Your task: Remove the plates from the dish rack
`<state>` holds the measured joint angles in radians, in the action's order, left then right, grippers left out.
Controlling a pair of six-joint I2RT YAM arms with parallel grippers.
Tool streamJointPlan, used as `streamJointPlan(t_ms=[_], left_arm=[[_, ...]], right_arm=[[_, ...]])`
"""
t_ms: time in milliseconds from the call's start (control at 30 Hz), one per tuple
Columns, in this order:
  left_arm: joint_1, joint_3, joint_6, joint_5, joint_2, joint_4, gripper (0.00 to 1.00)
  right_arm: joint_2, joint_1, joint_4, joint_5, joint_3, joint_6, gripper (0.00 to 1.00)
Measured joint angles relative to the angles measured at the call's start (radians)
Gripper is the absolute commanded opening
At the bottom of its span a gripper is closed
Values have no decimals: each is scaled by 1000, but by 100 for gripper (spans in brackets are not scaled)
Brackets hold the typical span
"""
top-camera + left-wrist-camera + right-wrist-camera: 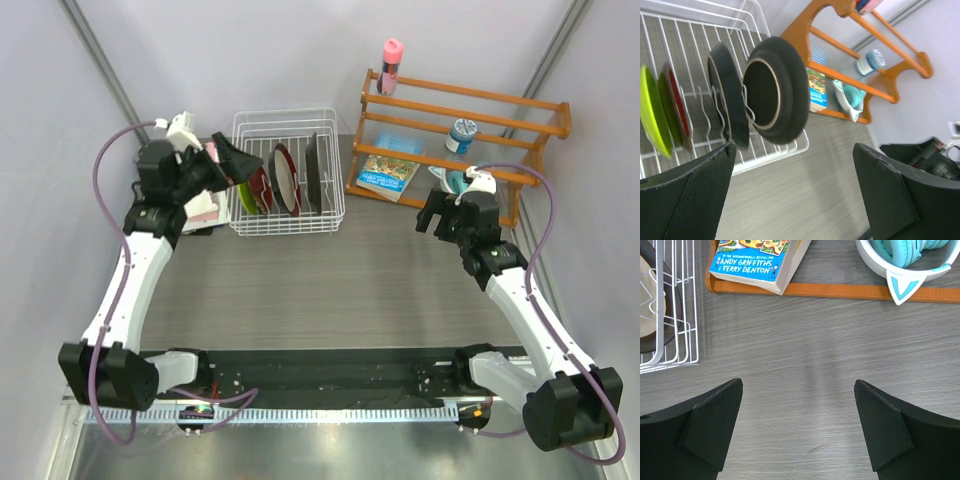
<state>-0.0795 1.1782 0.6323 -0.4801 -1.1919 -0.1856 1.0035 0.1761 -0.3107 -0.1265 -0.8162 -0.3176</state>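
The white wire dish rack (290, 229) stands at the back left of the table. Four plates stand upright in it: lime green (245, 196), red floral (261, 188), dark-red-rimmed (287, 178) and grey-rimmed (313, 172). My left gripper (236, 162) is open and empty, above the rack's left end near the green plate. In the left wrist view (795, 195) the green plate (652, 117), the red plate (679, 107) and the two large plates (730, 95) (777, 90) show behind the fingers. My right gripper (437, 212) (799, 425) is open and empty over bare table, right of the rack (675, 305).
An orange-brown wooden shelf (505, 135) stands at the back right, with a pink bottle (391, 62), a blue-lidded jar (461, 135), a book (388, 172) (757, 262) and teal headphones (455, 180) (905, 260). A white and pink object (205, 205) lies left of the rack.
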Motion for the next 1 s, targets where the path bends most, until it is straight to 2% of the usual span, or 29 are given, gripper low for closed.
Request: streamJointPlan(t_ms=[100,200,267,400,633,700,767,1000], left_arm=[[-87,95,-55,87,-99,-16,95],[-221,237,-127,221,-231,-50,94],[-312,330,-177,329,-327,-62,90],[-429,444,-243,498,-467,-107,86],[-517,618,-323,791,-664,-195,79],[-527,651,-334,843,-698,-215,72],[-535,686,-343,894,-734,-228,70],[-560,740,-370,1037,-824,-252,53]], right_arm=[[10,0,0,-2,0,0,100],[14,0,1,-2,0,0,100],[17,0,2,-3,0,0,100],[27,0,3,-3,-1,1,100],[37,0,4,-3,-6,2,100],[45,0,5,-6,-11,2,100],[55,0,5,-7,-11,2,100],[77,0,5,-18,-11,2,100]])
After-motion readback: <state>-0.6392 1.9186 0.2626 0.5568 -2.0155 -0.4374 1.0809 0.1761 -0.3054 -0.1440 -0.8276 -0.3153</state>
